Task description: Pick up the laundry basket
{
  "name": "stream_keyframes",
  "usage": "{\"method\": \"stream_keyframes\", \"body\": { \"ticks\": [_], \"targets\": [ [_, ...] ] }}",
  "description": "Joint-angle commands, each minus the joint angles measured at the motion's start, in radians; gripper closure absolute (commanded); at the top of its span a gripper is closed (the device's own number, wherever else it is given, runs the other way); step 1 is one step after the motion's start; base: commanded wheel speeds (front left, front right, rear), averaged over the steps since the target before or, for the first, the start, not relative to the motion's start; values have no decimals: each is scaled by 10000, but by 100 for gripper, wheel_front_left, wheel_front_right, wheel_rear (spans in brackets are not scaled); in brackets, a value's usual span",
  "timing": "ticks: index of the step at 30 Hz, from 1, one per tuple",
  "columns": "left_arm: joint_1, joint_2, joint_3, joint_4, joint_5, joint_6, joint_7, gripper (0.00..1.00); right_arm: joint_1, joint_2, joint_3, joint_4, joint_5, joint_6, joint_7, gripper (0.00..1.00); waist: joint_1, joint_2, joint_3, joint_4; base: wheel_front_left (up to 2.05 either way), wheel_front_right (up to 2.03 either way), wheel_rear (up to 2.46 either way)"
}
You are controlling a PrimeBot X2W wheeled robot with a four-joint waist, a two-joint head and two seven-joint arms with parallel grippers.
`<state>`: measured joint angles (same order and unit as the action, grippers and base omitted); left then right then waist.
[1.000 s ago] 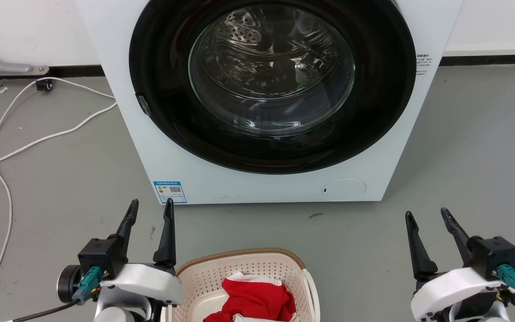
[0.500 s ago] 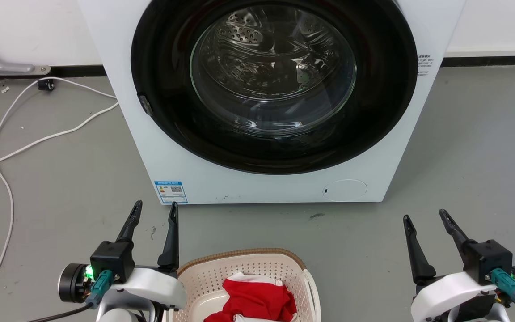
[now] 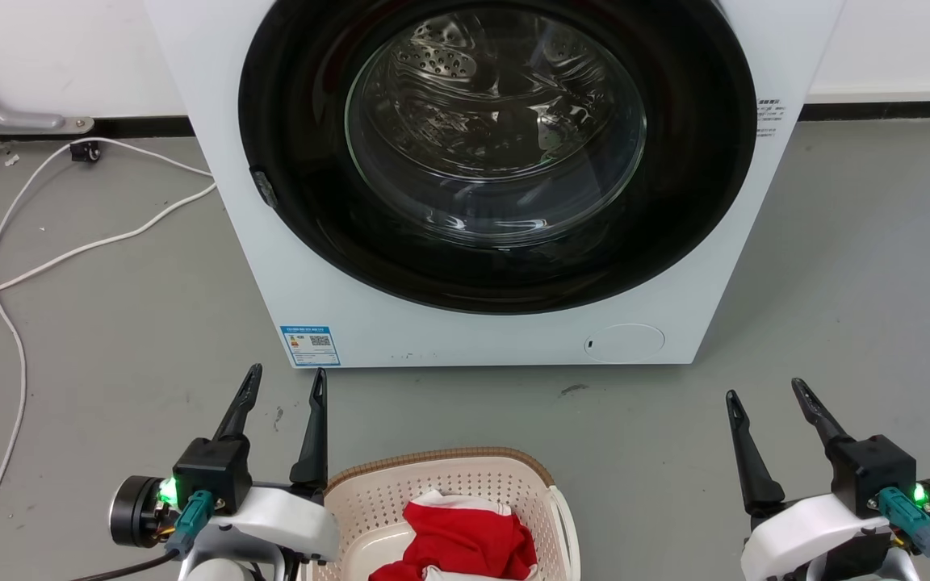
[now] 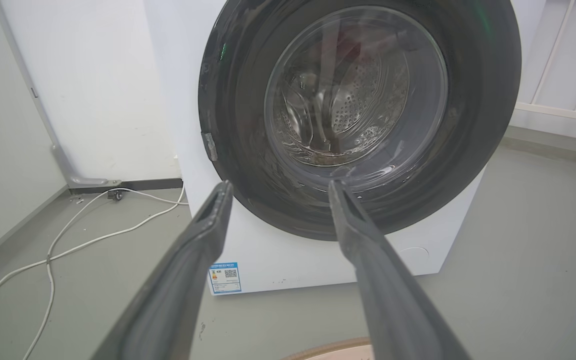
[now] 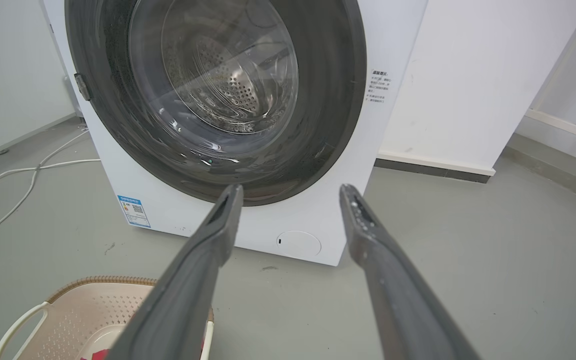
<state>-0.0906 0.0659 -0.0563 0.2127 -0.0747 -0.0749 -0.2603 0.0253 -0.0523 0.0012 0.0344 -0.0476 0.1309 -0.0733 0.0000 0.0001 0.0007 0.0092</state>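
The laundry basket point(image 3: 400, 496), cream with a brown woven-look rim and a white side handle, sits on the grey floor at the bottom centre of the head view, holding red and white cloth point(image 3: 465, 537). My left gripper point(image 3: 286, 379) stands open just left of the basket's rim, fingers empty. Far to the basket's right, my right gripper point(image 3: 762, 391) is open too, with nothing between its fingers. In the right wrist view the laundry basket point(image 5: 73, 310) lies at the lower left beside my open right gripper point(image 5: 290, 192). The left wrist view shows my open left gripper point(image 4: 278, 187) and a sliver of the basket's rim point(image 4: 338, 346).
A white front-loading washing machine point(image 3: 481, 323) with a dark round door stands straight ahead, its door shut. White cables point(image 3: 53, 250) trail over the floor at the left. A white wall runs behind, and open grey floor lies right of the machine.
The left gripper has stayed almost still. The right gripper barely shifted. Green lights now glow on both wrists.
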Motion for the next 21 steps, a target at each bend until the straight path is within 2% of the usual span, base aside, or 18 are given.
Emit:
{"method": "stream_keyframes", "body": {
  "ticks": [1, 13, 21],
  "targets": [
    [-74, -4, 23, 13, -31, -15, -73, 0, 42, 38, 0, 22, 20, -3, -51, 0, 0, -1, 8, -2, 0, 0, 0],
    [-81, -59, 44, 6, 12, 6, -73, 0, -33, 38, -43, 109, 65, -3, -77, 0, 0, -1, 83, 13, 0, 0, 0],
    [-193, -72, 192, 295, 62, 111, -73, 0, -275, 38, 197, 419, 166, -3, 103, 0, 0, -1, 514, 109, 0, 0, 0]
  ]
}}
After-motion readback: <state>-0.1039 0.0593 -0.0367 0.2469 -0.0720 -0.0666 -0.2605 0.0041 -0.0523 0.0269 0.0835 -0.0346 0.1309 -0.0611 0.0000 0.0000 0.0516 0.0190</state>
